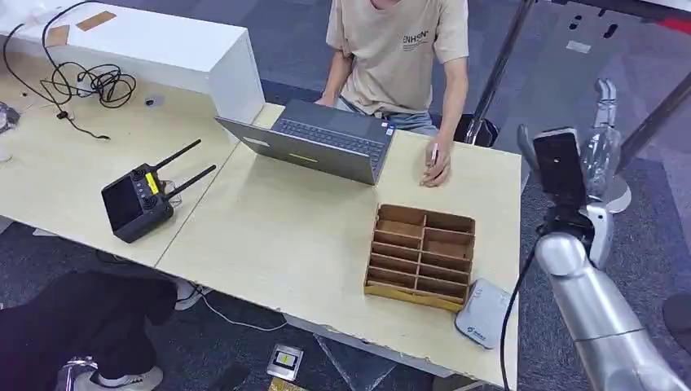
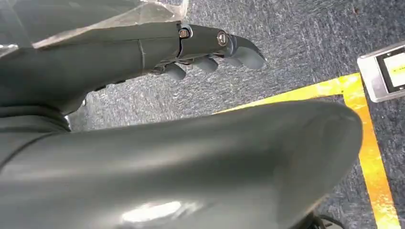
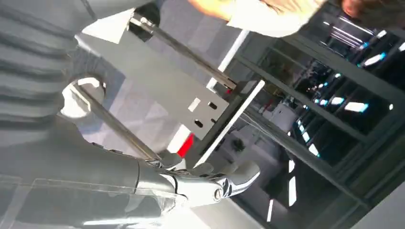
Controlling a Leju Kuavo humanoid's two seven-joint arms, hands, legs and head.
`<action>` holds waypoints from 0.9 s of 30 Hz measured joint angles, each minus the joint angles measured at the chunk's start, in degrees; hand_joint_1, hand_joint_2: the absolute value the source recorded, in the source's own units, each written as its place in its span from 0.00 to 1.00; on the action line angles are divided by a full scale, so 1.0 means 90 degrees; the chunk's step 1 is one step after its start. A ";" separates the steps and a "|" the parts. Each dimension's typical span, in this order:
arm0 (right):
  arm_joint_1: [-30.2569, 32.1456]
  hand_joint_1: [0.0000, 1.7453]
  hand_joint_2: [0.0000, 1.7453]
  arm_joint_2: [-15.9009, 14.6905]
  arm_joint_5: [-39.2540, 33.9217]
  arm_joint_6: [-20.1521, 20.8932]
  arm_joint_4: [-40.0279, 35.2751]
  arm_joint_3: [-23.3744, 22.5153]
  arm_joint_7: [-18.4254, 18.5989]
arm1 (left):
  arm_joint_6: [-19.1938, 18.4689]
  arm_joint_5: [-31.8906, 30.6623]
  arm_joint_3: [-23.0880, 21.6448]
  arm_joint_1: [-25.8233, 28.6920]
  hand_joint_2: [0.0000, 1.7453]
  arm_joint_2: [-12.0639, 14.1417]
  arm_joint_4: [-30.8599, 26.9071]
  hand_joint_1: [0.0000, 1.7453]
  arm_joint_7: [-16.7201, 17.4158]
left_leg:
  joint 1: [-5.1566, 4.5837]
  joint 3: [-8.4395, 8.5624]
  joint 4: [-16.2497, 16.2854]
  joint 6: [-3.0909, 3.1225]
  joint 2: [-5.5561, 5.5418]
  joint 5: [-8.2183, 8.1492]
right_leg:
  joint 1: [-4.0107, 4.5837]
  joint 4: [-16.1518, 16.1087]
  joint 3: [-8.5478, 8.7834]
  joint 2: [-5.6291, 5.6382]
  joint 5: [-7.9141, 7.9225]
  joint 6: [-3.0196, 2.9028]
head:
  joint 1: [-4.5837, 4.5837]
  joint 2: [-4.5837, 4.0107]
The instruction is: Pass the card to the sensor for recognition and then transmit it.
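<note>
- Counter (image 1: 269,236): pale wood-tone top.
- Divided tray (image 1: 421,257): brown cardboard colour, lighter tan front edge.
- Sensor (image 1: 482,314): light grey, small blue marking.
- Laptop (image 1: 322,140): dark grey lid and keys.
- Remote controller (image 1: 138,201): black, with a yellow sticker.
- White box (image 1: 163,50): white; tan patches on top.
- Cable (image 1: 81,81): black, coiled.
- Person's shirt (image 1: 399,53): beige, dark lettering.
- Floor (image 2: 305,43): blue-grey speckled carpet with a yellow tape line (image 2: 370,157).
- Left hand (image 2: 210,52): dark grey; fingers (image 2: 207,63) lighter grey at tips.
- Right hand (image 1: 601,147): silver-grey.
</note>
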 joint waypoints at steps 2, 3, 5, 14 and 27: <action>0.0310 0.00 0.00 -0.0078 -0.0176 0.0020 -0.0400 -0.0212 -0.0027 | 0.0029 0.0029 0.0007 0.0022 0.00 0.0003 0.0000 0.00 -0.0007 | 0.0000 0.0000 0.0000 0.0000 -0.0001 0.0000 | 0.0000 0.0000 0.0003 -0.0003 -0.0001 0.0000 | 0.0005 0.0000; 0.0474 0.00 0.00 -0.0112 -0.0267 0.0024 -0.0678 -0.0356 -0.0027 | 0.0032 0.0051 0.0015 0.0042 0.00 0.0010 0.0000 0.00 -0.0007 | 0.0000 -0.0003 -0.0001 0.0000 -0.0001 0.0000 | 0.0000 0.0000 0.0001 -0.0003 -0.0001 0.0000 | 0.0002 0.0000; 0.0775 0.00 0.00 -0.0170 -0.0408 0.0024 -0.1106 -0.0662 -0.0034 | 0.0043 0.0071 0.0022 0.0074 0.00 0.0020 0.0002 0.00 -0.0017 | 0.0000 -0.0003 -0.0001 0.0000 0.0000 0.0000 | 0.0000 0.0000 0.0000 -0.0002 -0.0001 0.0000 | 0.0000 0.0000; 0.1906 0.00 0.00 -0.0255 -0.0474 -0.0328 -0.2099 -0.1767 -0.0571 | 0.0087 0.0199 0.0049 0.0130 0.00 0.0029 0.0002 0.00 -0.0105 | -0.0001 -0.0003 -0.0001 0.0000 -0.0001 0.0000 | -0.0001 -0.0001 0.0003 -0.0004 -0.0002 0.0000 | 0.0002 0.0000; 0.2798 0.00 0.00 0.0223 -0.0608 -0.0371 -0.1305 -0.3561 -0.1758 | 0.0182 0.0418 0.0199 0.0266 0.00 0.0024 0.0000 0.00 -0.0209 | -0.0002 -0.0004 -0.0002 0.0000 0.0000 0.0000 | -0.0001 0.0000 0.0000 -0.0003 -0.0002 -0.0001 | 0.0002 0.0000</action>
